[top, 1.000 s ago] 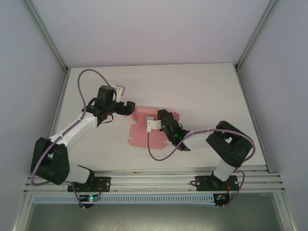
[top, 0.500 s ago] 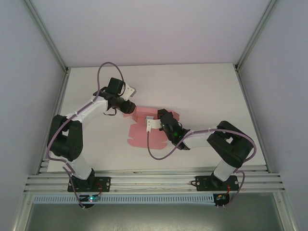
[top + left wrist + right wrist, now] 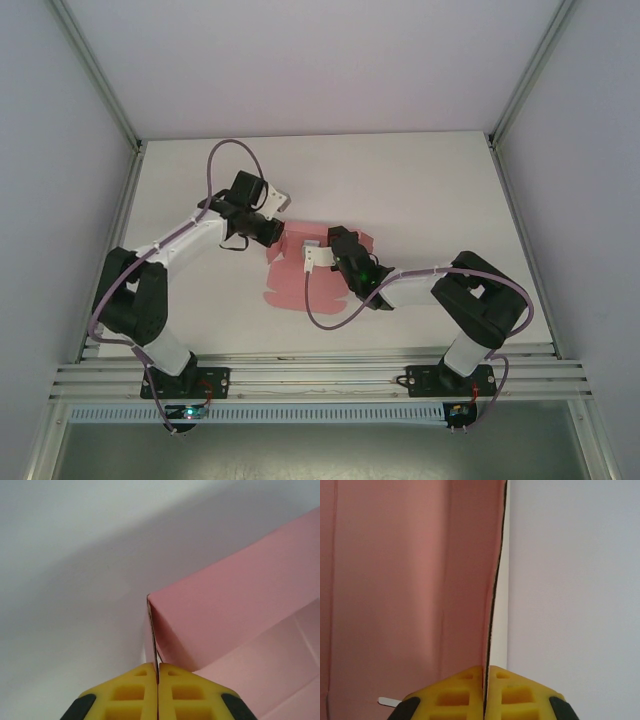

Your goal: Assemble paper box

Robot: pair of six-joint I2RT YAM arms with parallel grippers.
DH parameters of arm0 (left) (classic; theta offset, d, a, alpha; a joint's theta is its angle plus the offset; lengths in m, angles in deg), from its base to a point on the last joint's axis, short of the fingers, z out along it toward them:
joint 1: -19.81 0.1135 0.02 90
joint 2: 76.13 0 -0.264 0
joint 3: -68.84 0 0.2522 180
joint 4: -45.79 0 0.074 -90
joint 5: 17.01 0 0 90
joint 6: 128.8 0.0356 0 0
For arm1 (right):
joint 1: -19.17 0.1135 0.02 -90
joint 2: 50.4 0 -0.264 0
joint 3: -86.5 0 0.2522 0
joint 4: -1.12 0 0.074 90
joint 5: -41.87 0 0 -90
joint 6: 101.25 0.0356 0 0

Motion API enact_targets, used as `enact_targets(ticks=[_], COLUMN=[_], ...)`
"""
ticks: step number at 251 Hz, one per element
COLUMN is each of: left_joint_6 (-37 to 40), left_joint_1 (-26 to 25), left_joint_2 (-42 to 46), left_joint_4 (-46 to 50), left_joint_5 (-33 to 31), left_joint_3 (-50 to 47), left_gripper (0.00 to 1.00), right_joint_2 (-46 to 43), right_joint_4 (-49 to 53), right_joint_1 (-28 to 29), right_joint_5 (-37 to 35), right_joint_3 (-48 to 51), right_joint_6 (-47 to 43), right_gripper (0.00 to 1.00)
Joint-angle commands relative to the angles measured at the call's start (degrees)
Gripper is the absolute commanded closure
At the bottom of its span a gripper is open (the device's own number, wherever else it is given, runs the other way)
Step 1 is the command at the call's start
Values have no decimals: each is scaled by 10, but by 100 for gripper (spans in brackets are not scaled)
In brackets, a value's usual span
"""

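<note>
The paper box (image 3: 292, 268) sits near the middle of the white table (image 3: 420, 190), between the two arms, and it looks partly built. In the left wrist view one side wall (image 3: 235, 605) stands upright, with a sharp folded corner and the pink floor of the box showing to its right. From above, a broad pink panel (image 3: 275, 293) on the near left side lies flat on the table and has not yet been raised. My judgement is that the task is somewhere around the middle. At least one wall is up, but the flat panel has to be folded up and the flaps tucked or locked before it counts as a closed box. How many walls stand on the far and right sides I cannot tell, because the arms cover them from above.

The left gripper (image 3: 158, 672) is at the far left corner of the box. Its yellow fingers (image 3: 132, 692) are pressed together with no gap between them, pinching the thin card edge that rises from the corner.

The right gripper (image 3: 486, 672) is over the middle of the box. Its jaws are closed tight as well, and the thin edge of an upright pink sheet runs straight up from between the tips. Both arms therefore have the card held by an edge.
</note>
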Motion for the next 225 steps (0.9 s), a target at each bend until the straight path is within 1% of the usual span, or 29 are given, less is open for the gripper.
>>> enact_targets(ticks=[1,46,71,82,117,132,150,160,170,181,206,225], left_joint_6=[-131,-272,-335,-346,-391,-393,-386,-381,-374,-368,-349,-336], left_joint_1=[-17,-36,-38,-41,-47,-48,-48,-48,-48,-48,-48,-48], left_joint_2=[23,21,20,23,34,34,33,35,38,46,74,97], left_joint_4=[-61,-108,-151,-165,-183,-198,-176,-153,-134,-125,-135,-135], left_joint_5=[21,-17,20,31,23,28,-6,-34,-60,-73,-61,-62], left_joint_3=[-17,-44,-64,-71,-86,-94,-95,-93,-93,-99,-117,-122], left_gripper=[96,96,98,98,98,87,87,83,82,81,79,71], right_joint_2=[8,11,14,13,13,15,19,21,21,22,23,28], right_joint_4=[68,78,78,78,85,86,86,86,85,85,87,90], right_joint_1=[9,12,16,16,16,16,16,16,16,17,17,17], right_joint_5=[6,4,1,1,1,1,-5,-8,-10,-11,-11,-14], right_joint_3=[-2,-9,-10,-10,-13,-14,-15,-13,-12,-10,-11,-13], right_joint_6=[14,18,19,19,22,24,22,19,18,17,15,12], right_gripper=[100,100,100,100,100,100,100,100,100,100,100,100])
